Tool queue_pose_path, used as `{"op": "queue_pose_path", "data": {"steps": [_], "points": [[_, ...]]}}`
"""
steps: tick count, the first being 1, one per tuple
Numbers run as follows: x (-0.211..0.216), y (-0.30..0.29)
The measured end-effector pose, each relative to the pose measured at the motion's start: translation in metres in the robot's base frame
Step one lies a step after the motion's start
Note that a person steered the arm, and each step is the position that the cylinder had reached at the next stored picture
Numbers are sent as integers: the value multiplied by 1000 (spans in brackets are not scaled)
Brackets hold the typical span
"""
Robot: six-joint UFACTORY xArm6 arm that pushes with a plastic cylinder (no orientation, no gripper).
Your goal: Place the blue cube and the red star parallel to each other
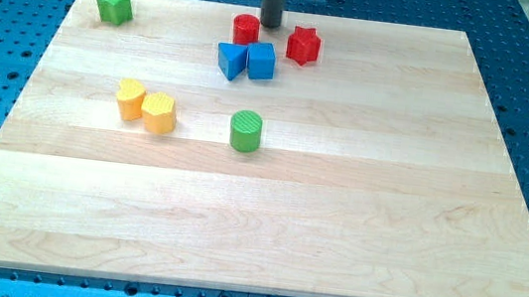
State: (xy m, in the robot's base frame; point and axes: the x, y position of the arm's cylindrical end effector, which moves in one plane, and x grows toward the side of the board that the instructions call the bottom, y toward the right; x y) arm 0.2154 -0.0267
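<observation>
- My tip (269,25): a bare rod end with no jaws to part or close, clamping on nothing; it is standing near the table's top edge, just right of the red cylinder (246,29) and just above the blue cube (262,60).
- Blue cube: sitting near the top edge, a little left of centre, its left side touching or nearly touching the blue triangular block (232,60).
- Red star (303,45): lying just right of and slightly above the blue cube, with a narrow gap showing between them.
- Judgement: the tip is standing low and close beside the red cylinder, so it is probably there in order to nudge that block.
- Green star (115,6): resting by the top left corner, well apart from the cluster.
- Two yellow blocks (145,106): sitting together, touching, toward the left edge at mid height.
- Green cylinder (246,130): standing alone near the table's centre.
- Wooden table (335,227): bearing all blocks; its bottom half is carrying none.
- Containers: none showing; nothing is being held in anything.
</observation>
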Motion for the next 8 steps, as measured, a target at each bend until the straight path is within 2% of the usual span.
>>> {"op": "queue_pose_path", "data": {"steps": [1,2,3,4,6,7,8], "points": [[13,-32],[31,4],[45,14],[32,-13],[119,78],[152,68],[159,21]]}}
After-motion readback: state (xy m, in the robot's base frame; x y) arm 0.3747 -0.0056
